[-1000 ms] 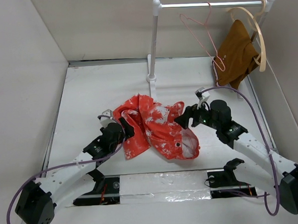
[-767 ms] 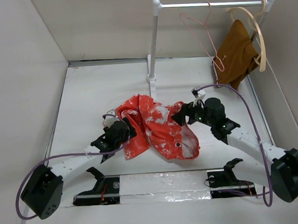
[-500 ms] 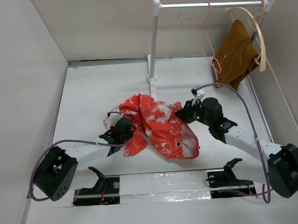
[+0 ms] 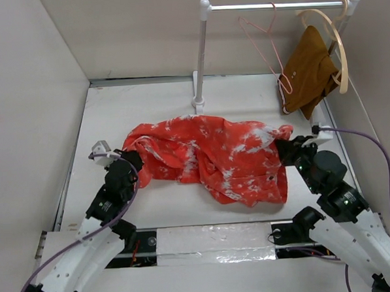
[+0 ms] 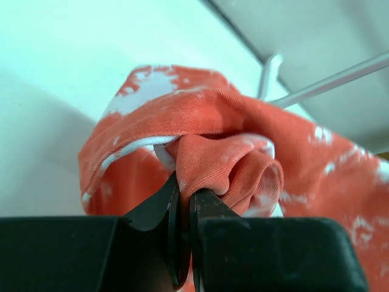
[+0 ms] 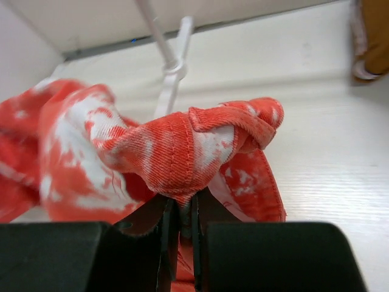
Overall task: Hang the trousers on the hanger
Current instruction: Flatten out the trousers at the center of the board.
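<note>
The red-orange trousers (image 4: 208, 155) with white blotches are stretched sideways across the white table between my two arms. My left gripper (image 4: 131, 157) is shut on their left end, the bunched cloth (image 5: 231, 167) pinched between its black fingers. At the right end my right gripper (image 4: 285, 146) is shut on a thick seam fold (image 6: 182, 158). The thin pink wire hanger (image 4: 265, 47) hangs by its hook on the rail at the back right, apart from both grippers.
A white rail stand (image 4: 200, 54) rises at the back middle, its bar (image 4: 273, 6) running right. A brown garment (image 4: 309, 71) hangs there on a pale wooden hanger (image 4: 333, 37). White walls close in the table on the left, back and right.
Both grippers have shut on the trousers and moved apart, left arm leftward, right arm rightward. The crumpled heap is now pulled out into a wide band.
</note>
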Controlling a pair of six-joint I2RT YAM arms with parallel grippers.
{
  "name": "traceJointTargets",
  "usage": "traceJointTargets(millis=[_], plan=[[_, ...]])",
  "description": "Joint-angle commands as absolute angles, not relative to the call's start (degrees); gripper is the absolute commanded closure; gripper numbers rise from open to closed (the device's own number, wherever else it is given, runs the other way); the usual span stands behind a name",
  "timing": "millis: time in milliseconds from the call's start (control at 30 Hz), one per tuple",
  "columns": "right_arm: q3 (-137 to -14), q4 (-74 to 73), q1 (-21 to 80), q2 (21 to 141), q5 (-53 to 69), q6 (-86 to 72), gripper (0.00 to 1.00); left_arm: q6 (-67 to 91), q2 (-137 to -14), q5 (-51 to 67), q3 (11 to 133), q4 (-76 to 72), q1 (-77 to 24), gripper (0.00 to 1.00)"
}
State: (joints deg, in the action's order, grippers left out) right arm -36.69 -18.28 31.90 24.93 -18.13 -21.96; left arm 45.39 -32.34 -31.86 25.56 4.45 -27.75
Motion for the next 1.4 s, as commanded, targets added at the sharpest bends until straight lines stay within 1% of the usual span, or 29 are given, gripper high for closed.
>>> traceJointTargets(millis=[0,33,133,200,267,300,333,367,400,433,500,567,600,633,700,767,800,867,900,933,967,1000,1067,1100,1133,1200,1233,1267,1367], plan=[[-42.2,-27.7,31.4,25.4,-34.1,-22.4,0.99,47.9,-26.5,-34.5,26.9,9.5,-27.4,1.0],[-42.4,-27.7,30.3,26.3,-38.3,-22.8,0.98,48.4,-25.8,-34.4,26.8,10.3,-27.4,1.0],[-41.9,-21.7,27.1,32.4,-41.9,-25.3,0.98,49.5,-24.6,-31.2,25.3,12.0,-27.4,1.0],[-40.8,-12.8,22.3,38.8,-42.0,-25.4,0.98,49.8,-25.6,-29.7,24.2,13.7,-27.4,0.98],[-41.1,-9.2,16.0,43.8,-39.7,-27.1,0.98,51.5,-26.4,-32.4,23.9,16.1,-27.4,0.83],[-41.3,-5.3,13.8,48.8,-38.9,-27.5,0.98,51.7,-26.7,-32.8,23.7,16.1,-27.4,0.64],[-42.0,-4.7,11.6,51.2,-37.5,-28.4,0.99,51.2,-27.1,-32.6,23.6,15.1,-27.4,0.48],[-43.5,-3.3,8.2,53.2,-34.1,-29.4,0.99,50.5,-27.6,-31.9,23.4,13.6,-27.4,0.22],[-43.9,-2.1,7.0,55.3,-33.6,-29.7,0.98,50.4,-28.0,-31.8,23.6,13.6,-27.4,0.15],[-44.1,-0.8,5.9,59.1,-32.9,-29.6,0.92,51.1,-28.4,-32.0,23.9,13.6,-27.4,0.12],[-46.0,-2.3,3.5,61.7,-30.2,-30.5,0.84,51.4,-28.8,-33.0,24.2,13.0,-27.4,0.1],[-45.4,-1.5,2.4,62.7,-29.4,-30.1,0.56,51.5,-28.7,-33.3,23.6,12.3,-27.4,0.1],[-44.7,-0.3,2.4,62.2,-28.7,-29.9,0.46,51.6,-28.8,-33.6,23.4,12.0,-27.4,0.1],[-43.1,1.7,2.4,61.5,-27.6,-29.6,0.29,52.5,-28.8,-33.7,22.9,12.4,-27.4,0.1],[-41.7,1.8,2.4,58.5,-26.0,-29.0,0.22,53.8,-28.4,-35.7,21.7,14.2,-27.4,0.11],[-38.9,2.8,4.1,53.7,-20.5,-27.7,0.21,57.3,-27.8,-38.7,20.2,16.1,-27.4,0.13],[-37.3,4.9,5.5,52.0,-19.7,-27.2,0.23,57.4,-26.6,-39.0,19.9,15.0,-27.4,0.14],[-33.1,6.0,10.3,48.7,-18.2,-26.5,0.41,58.4,-25.8,-39.8,19.2,14.0,-27.4,0.14],[-32.1,6.1,11.8,46.1,-17.2,-26.1,0.53,57.5,-25.8,-39.6,19.1,11.5,-27.4,0.13],[-31.4,6.0,13.3,45.3,-16.1,-25.9,0.82,56.8,-26.3,-38.9,19.2,10.2,-27.4,0.13],[-30.3,6.0,14.9,44.7,-13.4,-25.1,0.92,55.8,-27.1,-38.0,20.2,9.1,-27.4,0.13],[-30.1,6.7,18.5,44.6,-11.4,-24.4,0.99,53.2,-29.3,-35.7,20.6,6.4,-27.4,0.14],[-30.0,8.3,22.8,46.4,-5.0,-22.6,1.0,52.3,-32.6,-34.0,22.1,4.6,-27.4,0.14],[-31.4,9.8,28.1,47.7,-2.8,-22.0,0.99,52.5,-34.3,-32.8,22.8,4.0,-27.4,0.13],[-32.3,11.0,31.2,51.4,-0.8,-21.3,0.96,51.9,-37.8,-32.1,23.5,3.5,-27.4,0.13],[-37.3,13.2,37.6,56.2,2.7,-17.9,0.78,51.8,-40.9,-31.9,25.9,3.8,-27.4,0.12],[-39.7,13.3,43.0,59.0,3.2,-16.4,0.68,52.5,-42.1,-32.5,26.9,4.6,-27.4,0.12],[-42.3,12.9,45.2,65.0,5.5,-13.3,0.49,52.5,-41.8,-33.1,28.4,5.4,-27.4,0.12],[-52.4,10.8,51.7,76.2,7.8,-9.2,0.25,51.0,-36.4,-35.2,30.2,6.3,-27.4,0.12]])
